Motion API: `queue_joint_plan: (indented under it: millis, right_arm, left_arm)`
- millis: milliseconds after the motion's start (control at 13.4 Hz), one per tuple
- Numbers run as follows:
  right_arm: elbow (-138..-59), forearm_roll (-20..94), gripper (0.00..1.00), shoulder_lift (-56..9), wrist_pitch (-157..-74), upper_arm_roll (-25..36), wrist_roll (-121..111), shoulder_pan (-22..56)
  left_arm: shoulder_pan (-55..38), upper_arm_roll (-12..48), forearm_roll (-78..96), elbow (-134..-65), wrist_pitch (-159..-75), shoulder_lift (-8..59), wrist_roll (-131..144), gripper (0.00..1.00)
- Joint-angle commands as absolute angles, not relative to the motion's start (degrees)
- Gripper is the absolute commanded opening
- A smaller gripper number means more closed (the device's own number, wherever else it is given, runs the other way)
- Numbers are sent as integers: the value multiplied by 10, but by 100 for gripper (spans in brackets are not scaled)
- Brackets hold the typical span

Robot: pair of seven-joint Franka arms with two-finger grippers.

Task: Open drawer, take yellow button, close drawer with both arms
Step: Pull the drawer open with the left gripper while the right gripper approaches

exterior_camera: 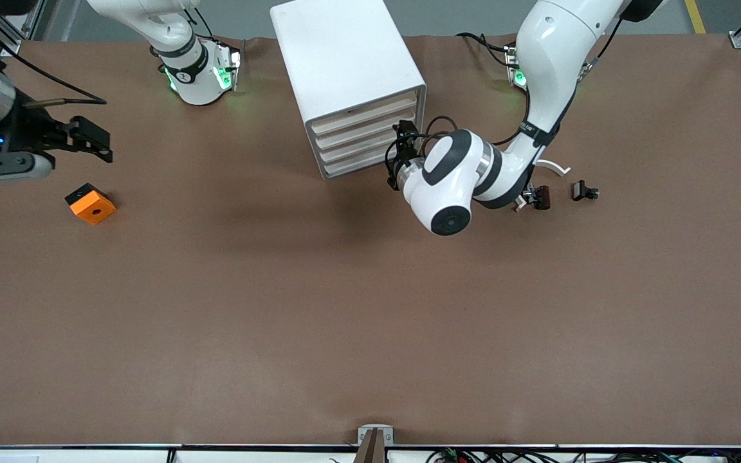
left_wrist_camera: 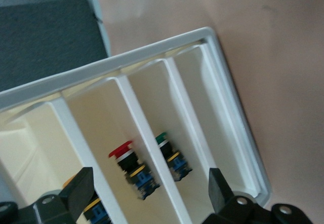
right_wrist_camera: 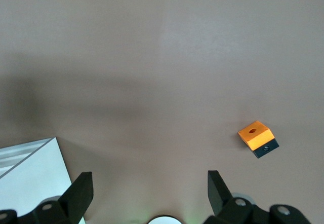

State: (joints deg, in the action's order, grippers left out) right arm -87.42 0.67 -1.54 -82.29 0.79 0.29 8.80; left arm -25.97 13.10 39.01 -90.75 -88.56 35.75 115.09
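1. Brown table (exterior_camera: pixel 370 321) fills the front view, with much free room toward the camera. The white cabinet (exterior_camera: pixel 345 77) stands near the bases. The left gripper (exterior_camera: pixel 401 157) is just at its slatted face, and the arm's wrist hides what lies under it. The right gripper (exterior_camera: pixel 91 138) hangs over the right arm's end of the table, near the orange block (exterior_camera: pixel 91 203), and is moving. Two black clips (exterior_camera: pixel 541 196) lie beside the left arm.
2. Left wrist view: the drawer (left_wrist_camera: pixel 223 82) shows narrow compartments between thin dividers. The left gripper is spread wide and holds nothing. The button (left_wrist_camera: pixel 96 210) lies in one compartment, half hidden by a finger (left_wrist_camera: pixel 81 188). A red-capped button (left_wrist_camera: pixel 121 150) and a green-capped button (left_wrist_camera: pixel 162 139) lie in the next compartments. I think fingers this wide could strike a divider or take the wrong cap, because each compartment leaves little room.
3. Right wrist view: the right gripper is also spread and empty over bare table, with the orange block well apart.
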Motion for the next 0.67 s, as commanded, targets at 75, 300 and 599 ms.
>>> queue_joint_plan:
  millis: [75, 300, 599]
  right_arm:
    - [-889, 39, 100, -22, -824, 10, 55, 112]
    - [-903, 73, 100, -23, -827, 9, 151, 136]
    - [-902, 110, 100, -30, -828, 10, 244, 168]
  left_arm:
    - [-265, 131, 443, -889, -846, 393, 1209, 96]
    - [-265, 131, 467, -889, -818, 397, 1213, 75]
    - [-268, 133, 492, -889, -813, 401, 1252, 68]
